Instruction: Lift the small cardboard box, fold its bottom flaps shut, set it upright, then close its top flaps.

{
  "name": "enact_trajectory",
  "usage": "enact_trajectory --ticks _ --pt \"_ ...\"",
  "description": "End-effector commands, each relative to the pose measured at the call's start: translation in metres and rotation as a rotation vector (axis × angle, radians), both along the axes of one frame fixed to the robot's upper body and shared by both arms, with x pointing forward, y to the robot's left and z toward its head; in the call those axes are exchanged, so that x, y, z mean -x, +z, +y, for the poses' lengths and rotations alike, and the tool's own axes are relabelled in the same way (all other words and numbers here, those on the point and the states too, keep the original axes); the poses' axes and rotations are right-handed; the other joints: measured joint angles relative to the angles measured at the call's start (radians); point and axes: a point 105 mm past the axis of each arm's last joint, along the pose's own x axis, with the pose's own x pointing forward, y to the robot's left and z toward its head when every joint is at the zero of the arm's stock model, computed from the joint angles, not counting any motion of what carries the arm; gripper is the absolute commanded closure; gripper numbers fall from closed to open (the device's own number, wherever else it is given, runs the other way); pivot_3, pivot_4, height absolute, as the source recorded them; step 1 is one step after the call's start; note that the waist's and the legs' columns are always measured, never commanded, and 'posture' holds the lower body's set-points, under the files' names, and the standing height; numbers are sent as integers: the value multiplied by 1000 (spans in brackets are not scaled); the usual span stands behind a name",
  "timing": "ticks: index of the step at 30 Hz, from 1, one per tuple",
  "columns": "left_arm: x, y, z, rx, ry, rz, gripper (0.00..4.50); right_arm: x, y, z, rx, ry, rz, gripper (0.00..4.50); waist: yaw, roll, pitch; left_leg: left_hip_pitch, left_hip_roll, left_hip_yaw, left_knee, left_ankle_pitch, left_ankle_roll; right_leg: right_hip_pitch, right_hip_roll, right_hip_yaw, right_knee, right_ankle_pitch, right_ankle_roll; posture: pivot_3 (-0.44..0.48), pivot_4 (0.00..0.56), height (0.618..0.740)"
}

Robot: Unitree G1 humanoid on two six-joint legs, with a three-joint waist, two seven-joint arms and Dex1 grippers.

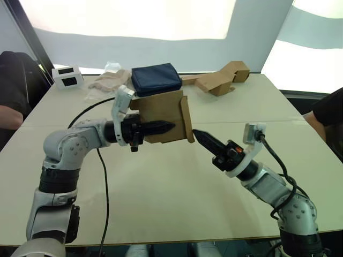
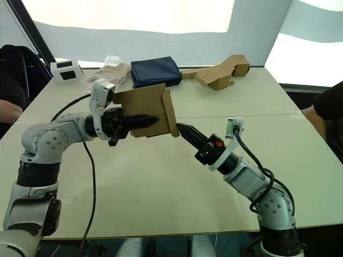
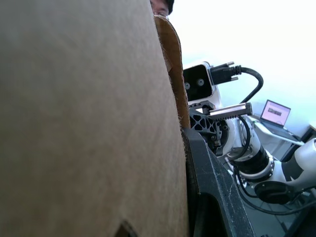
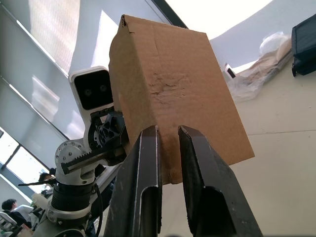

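The small cardboard box (image 1: 161, 110) hangs in the air above the table's middle, tilted, with one plain brown side facing me. My left gripper (image 1: 161, 127) is shut on its wall; one of its fingers (image 3: 212, 182) lies against the cardboard (image 3: 89, 98). A short flap (image 1: 186, 119) stands along the box's right edge. My right gripper (image 1: 197, 134) is slightly open and holds nothing, its tip right at the flap's lower corner. The right wrist view has the box (image 4: 173, 89) just beyond the right gripper (image 4: 168, 131). Which flaps are the bottom flaps or top flaps cannot be told.
A navy pouch (image 1: 156, 78), a bent tan cardboard piece (image 1: 221, 79), crumpled plastic (image 1: 110, 80) and a white device (image 1: 67, 76) lie along the table's far side. A person sits at each side (image 1: 10, 91) (image 1: 327, 115). A black cable (image 1: 102, 176) trails from my left arm.
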Motion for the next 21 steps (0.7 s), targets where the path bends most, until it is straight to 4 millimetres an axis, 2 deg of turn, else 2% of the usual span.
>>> enact_trajectory --ticks 1,3,20,21 --pt "4 10 -1 10 -16 -40 4500 7 11 1 10 14 -67 2869 0 0 0 0 0 0 0 0 0 0 0 0 0 0 0 0 150 740" --pt "5 11 -1 9 -19 -41 4500 6 11 1 11 9 -68 2006 0 0 0 0 0 0 0 0 0 0 0 0 0 0 0 0 150 740" --pt "7 9 -1 -8 -31 -47 4500 1 19 -14 -71 -34 -61 2006 0 0 0 0 0 0 0 0 0 0 0 0 0 0 0 0 150 740" --pt "7 9 -1 -7 -31 -47 4500 1 19 -14 -72 -34 -60 2254 0 0 0 0 0 0 0 0 0 0 0 0 0 0 0 0 150 740"
